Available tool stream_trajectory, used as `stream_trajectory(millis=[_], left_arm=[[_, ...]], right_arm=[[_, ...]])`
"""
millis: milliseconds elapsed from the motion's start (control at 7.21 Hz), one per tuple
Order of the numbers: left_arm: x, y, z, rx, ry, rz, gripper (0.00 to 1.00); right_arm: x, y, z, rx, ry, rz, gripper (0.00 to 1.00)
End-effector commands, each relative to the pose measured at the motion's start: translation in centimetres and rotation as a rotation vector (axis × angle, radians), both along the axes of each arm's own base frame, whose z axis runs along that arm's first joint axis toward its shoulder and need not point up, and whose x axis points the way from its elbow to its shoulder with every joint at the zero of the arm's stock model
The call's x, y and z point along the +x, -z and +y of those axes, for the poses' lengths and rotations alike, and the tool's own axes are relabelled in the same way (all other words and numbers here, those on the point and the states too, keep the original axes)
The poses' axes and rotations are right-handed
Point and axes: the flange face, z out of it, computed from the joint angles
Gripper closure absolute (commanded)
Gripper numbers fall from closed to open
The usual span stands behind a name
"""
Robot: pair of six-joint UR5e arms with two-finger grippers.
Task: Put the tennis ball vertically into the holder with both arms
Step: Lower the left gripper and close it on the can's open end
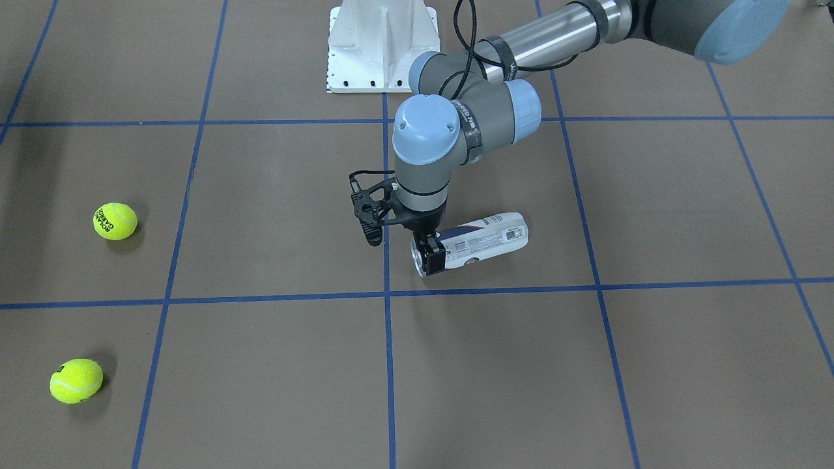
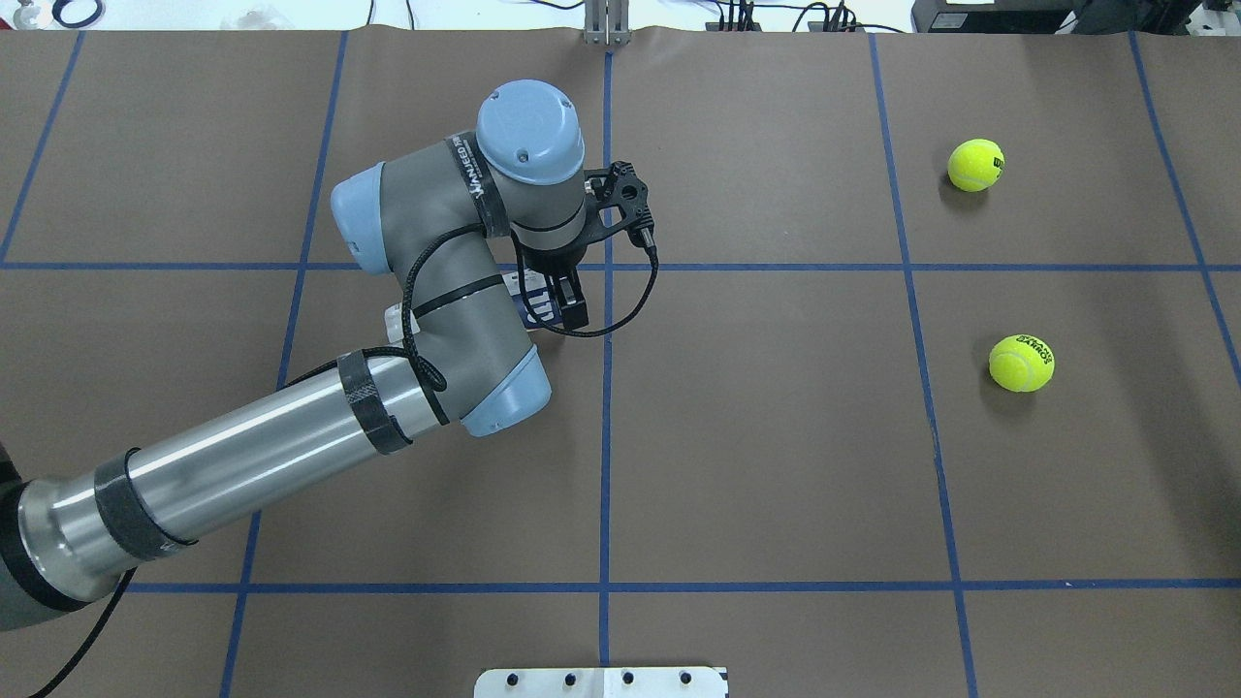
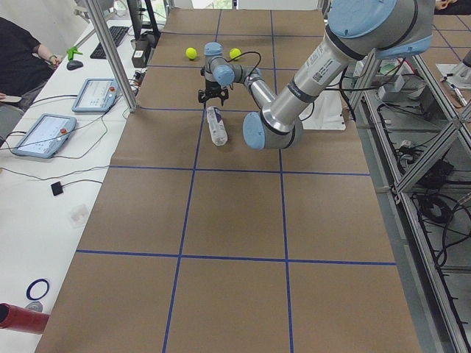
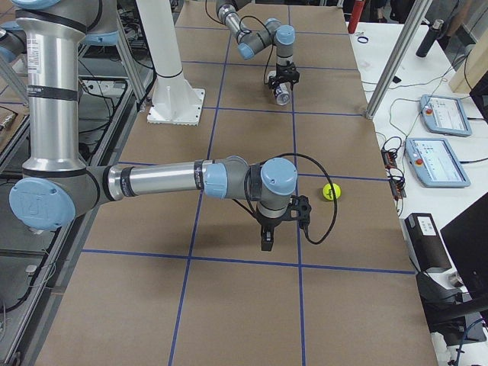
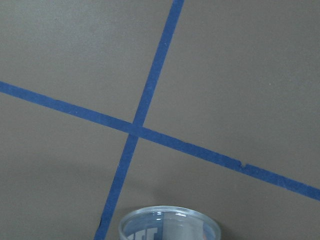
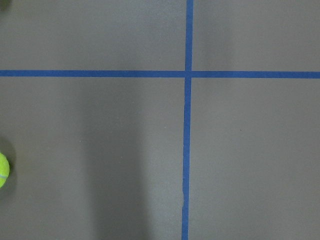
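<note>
The holder, a clear can with a white and navy label, lies on its side on the brown table. My left gripper points down at its open metal-rimmed end, with fingers on either side of the can, wide open. In the overhead view the left arm hides most of the holder. The left wrist view shows only its rim. Two tennis balls lie far off on the robot's right side. My right gripper hangs over bare table near one ball; I cannot tell if it is open.
The white pedestal base stands at the robot's side of the table. Blue tape lines grid the surface. Operator tablets lie beyond the far edge. A ball's edge shows in the right wrist view.
</note>
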Motion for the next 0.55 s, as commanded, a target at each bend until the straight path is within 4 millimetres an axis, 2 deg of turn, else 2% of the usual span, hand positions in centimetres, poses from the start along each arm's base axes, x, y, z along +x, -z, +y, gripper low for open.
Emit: stream_trajectory(millis=[0,416], left_arm=[[0.62,-0.69,-0.23,0.016,0.009,0.001,0.01],[1.00,-1.21,-0.26,0.014,0.009,-0.008,0.01]], right_arm=[[0.00,-0.12,0.00,-0.001,0.001,0.001,0.00],[0.00,-0.27,0.01,-0.005,0.001,0.001,0.00]])
